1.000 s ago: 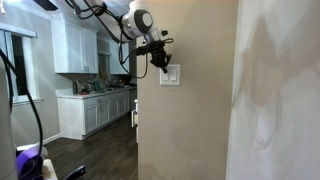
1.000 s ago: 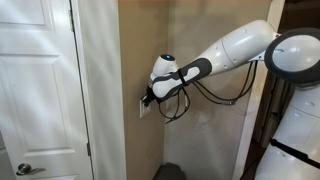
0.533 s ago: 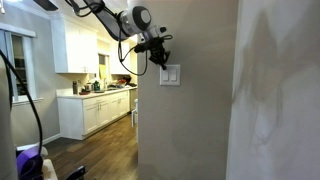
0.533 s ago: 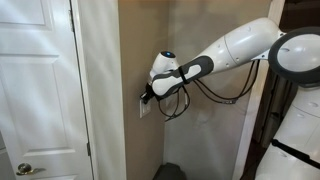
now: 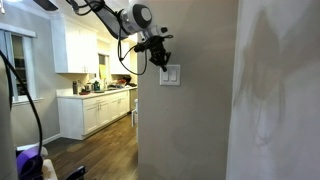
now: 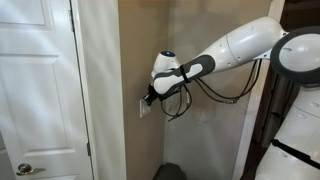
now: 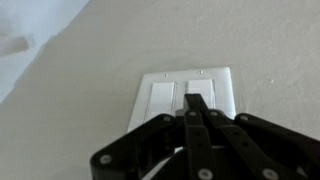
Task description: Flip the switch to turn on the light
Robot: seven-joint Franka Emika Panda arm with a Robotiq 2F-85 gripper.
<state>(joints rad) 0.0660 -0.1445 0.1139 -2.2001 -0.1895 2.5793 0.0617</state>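
Tool (image 7: pixel 196 100): your fingers are pressed together with nothing between them. Their tips lie over the rocker at the right of the wrist view. Whether they touch it cannot be told.
Switch (image 7: pixel 160 96): white two-rocker plate, flat on the beige wall (image 7: pixel 270 50). In an exterior view (image 5: pixel 171 76) it sits close to the wall's corner edge, just below the tool (image 5: pixel 162 64).
Arm (image 6: pixel 235 45): reaches across to the plate, cables looping under the wrist.
Change: against a second ago your wrist stands a little higher and the tool tips nearer the plate's top. Over the last half-second, next to nothing has moved.
Surroundings: white door (image 6: pixel 40 90), kitchen cabinets (image 5: pixel 75 45).
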